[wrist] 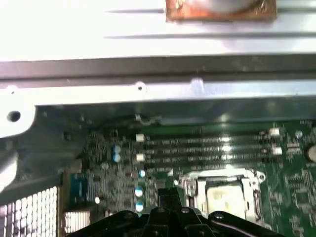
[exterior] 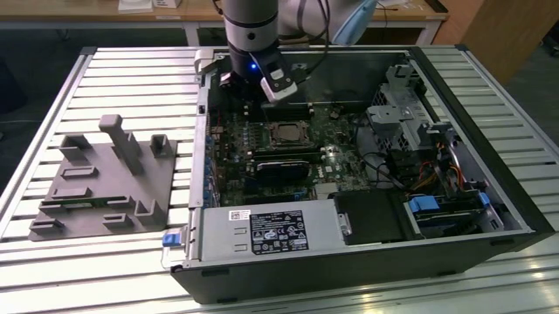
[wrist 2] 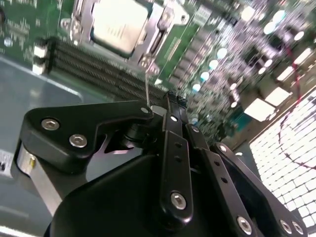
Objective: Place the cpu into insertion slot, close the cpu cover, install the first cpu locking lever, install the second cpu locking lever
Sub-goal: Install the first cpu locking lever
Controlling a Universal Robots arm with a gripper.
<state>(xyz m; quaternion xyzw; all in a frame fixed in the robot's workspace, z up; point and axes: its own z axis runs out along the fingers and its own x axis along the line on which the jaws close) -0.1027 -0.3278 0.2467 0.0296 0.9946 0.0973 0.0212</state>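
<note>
Since the cpu [wrist 2: 117,23] already lies flat in its socket with the cpu cover [wrist 2: 157,30] down around it, its silvery face showing through the window, the hazards here concern the levers rather than the chip. The claw [wrist 2: 170,102] hovers just beside the socket, over the memory slots [wrist 2: 98,74]. Its fingers [wrist 2: 173,143] look drawn together, and nothing can be seen held between them. A thin metal rod [wrist 2: 146,84], probably a locking lever, stands upright from the socket's corner to a point near the fingertips; whether they touch it cannot be told. Likely faults: a sideways slip could let the springy rod snap free, scrape the board's capacitors [wrist 2: 206,75], or miss its hook and leave the cover unclamped; too deep a descent could press the fingertips onto the memory slots. Room is tight toward the case wall [wrist: 148,89], which runs close behind the slots, and toward the port-side wall at the exterior view's left. Open room lies straight upward, and outside the case over the tabletop [exterior: 114,78], where a grey fixture block [exterior: 105,176] sits.
</note>
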